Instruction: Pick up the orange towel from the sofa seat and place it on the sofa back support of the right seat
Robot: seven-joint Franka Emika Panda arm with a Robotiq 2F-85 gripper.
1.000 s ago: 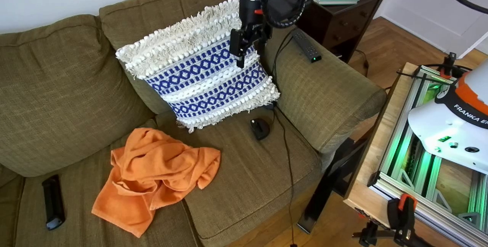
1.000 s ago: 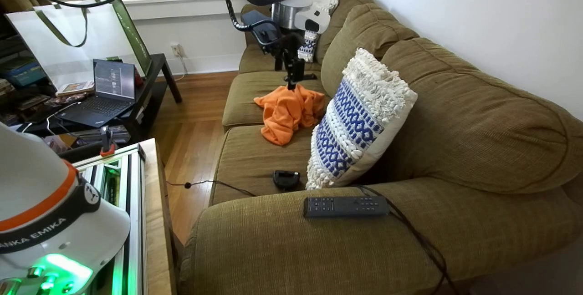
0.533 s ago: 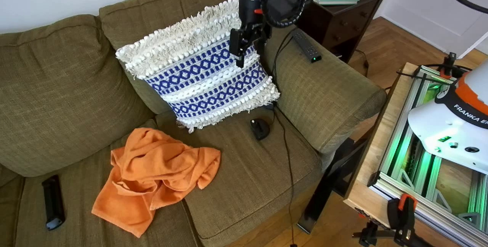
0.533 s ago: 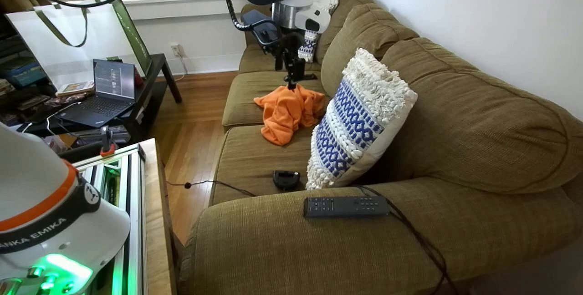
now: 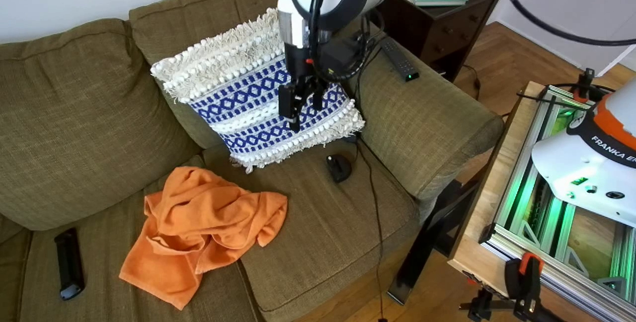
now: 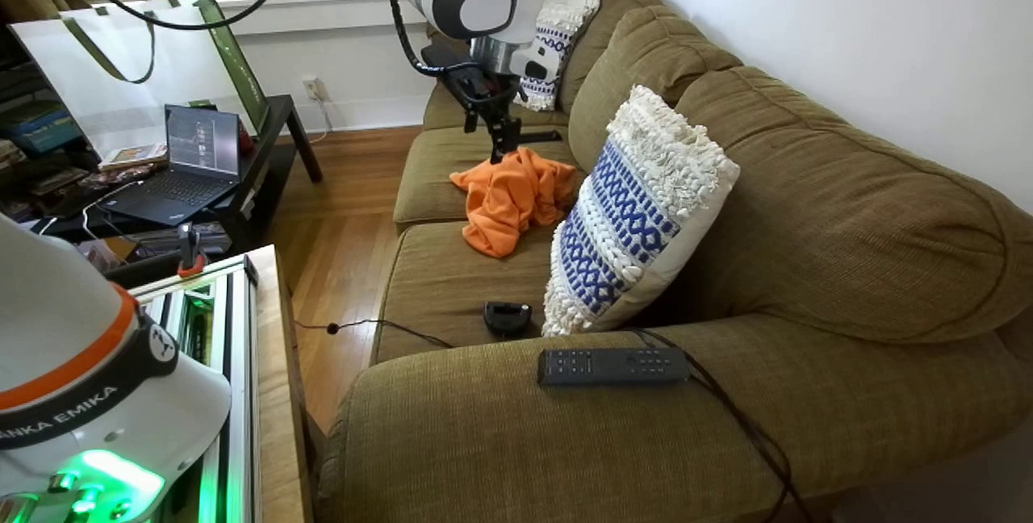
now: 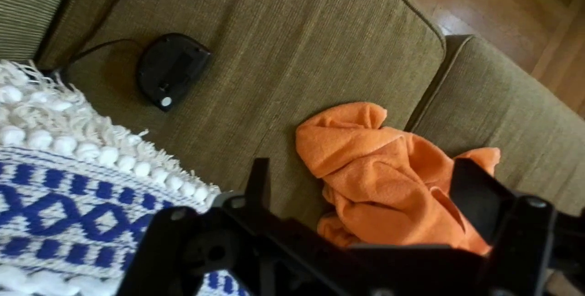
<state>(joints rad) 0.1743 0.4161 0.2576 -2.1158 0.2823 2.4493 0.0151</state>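
Note:
The orange towel (image 5: 203,222) lies crumpled on the sofa seat, across the seam between two seat cushions. It also shows in an exterior view (image 6: 516,204) and in the wrist view (image 7: 379,186). My gripper (image 5: 306,117) is open and empty, in the air in front of the patterned pillow. In the wrist view the gripper (image 7: 361,163) has its fingers wide apart, with the towel below and beyond them, not touched. The sofa back support of the right seat (image 5: 184,29) rises behind the pillow, which hides part of it; it also shows in an exterior view (image 6: 855,200).
The white-and-blue fringed pillow (image 5: 248,98) leans on the right back support. A black device (image 5: 339,168) with a cable sits on the right seat. One remote (image 5: 400,58) lies on the armrest; a black object (image 5: 69,262) lies left of the towel. A side table (image 5: 447,29) stands behind the armrest.
My arm and gripper have moved down and to the left in the exterior view facing the sofa, within the last half second. The gripper stays open. The towel has not moved.

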